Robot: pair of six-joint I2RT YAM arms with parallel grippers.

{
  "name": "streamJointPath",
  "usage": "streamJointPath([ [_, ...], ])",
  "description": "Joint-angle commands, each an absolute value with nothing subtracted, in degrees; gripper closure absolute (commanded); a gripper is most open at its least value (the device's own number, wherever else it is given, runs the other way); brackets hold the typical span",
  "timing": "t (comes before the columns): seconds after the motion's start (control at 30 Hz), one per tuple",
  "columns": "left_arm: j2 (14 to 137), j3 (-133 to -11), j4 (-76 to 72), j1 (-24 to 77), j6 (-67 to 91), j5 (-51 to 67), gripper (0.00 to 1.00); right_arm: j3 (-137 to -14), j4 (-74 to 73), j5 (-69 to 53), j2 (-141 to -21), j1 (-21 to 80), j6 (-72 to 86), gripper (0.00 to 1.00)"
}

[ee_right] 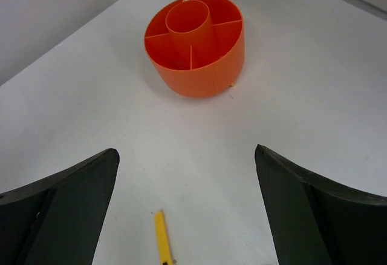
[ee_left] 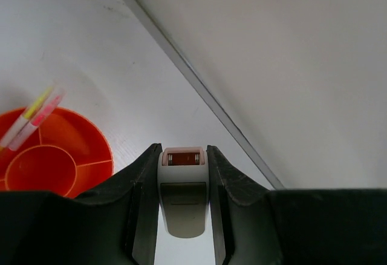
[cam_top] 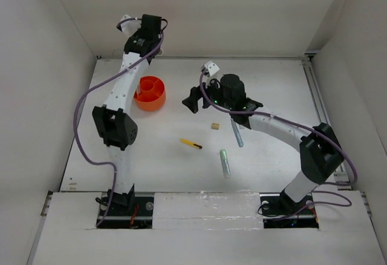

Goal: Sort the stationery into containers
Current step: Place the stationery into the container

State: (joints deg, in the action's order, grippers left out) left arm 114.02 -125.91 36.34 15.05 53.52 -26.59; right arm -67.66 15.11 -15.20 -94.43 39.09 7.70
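Cup: one, orange [cam_top: 149, 104], at ten o'clock from the middle of the table [cam_top: 272, 95]; rigid and light, so it would likely slide if bumped.
Pens in cup: two, a pink pen [ee_left: 41, 117] and a pale pen [ee_left: 37, 103], leaning over its rim.
Left gripper [ee_left: 182, 153]: clamped on the tape roll [ee_left: 182, 204], held up beyond the cup at twelve o'clock, not over it.
Tape roll: one; probably firm and smooth, sound in this side pinch.
Yellow pen [cam_top: 191, 144]: one, lying at five o'clock from the cup; slim, stiff and smooth, likely to roll; best pinched across mid-barrel.
Right gripper [ee_right: 184, 151]: jaws wide apart and empty, at three o'clock from the cup, facing it.
Tan eraser [cam_top: 214, 126]: one, at two o'clock from the yellow pen; tiny, needs a low pinch.
Grey pen [cam_top: 237, 135]: one, at three o'clock from the tan eraser.
Green marker [cam_top: 225, 163]: one, at six o'clock from the tan eraser.
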Motion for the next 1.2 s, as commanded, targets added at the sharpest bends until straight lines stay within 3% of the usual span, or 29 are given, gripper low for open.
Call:
streamJointPath([
  [0.0, 121.2, -135.2, 52.9, 15.6, 64.8, -39.2, 1.00, -67.4, 10.9, -11.1, -91.4, 39.6, 7.0, 0.00],
  [0.23, 124.4, -133.3, 53.8, 15.6, 73.4, -43.9, 1.00, -65.5, 9.0, -11.5, -87.6, 39.6, 6.5, 0.00],
  [1.17, 129.9, -128.1, 54.8, 15.6, 74.5, -46.8, 1.00, -63.7, 10.0, -16.4, -87.6, 39.6, 6.0, 0.00],
])
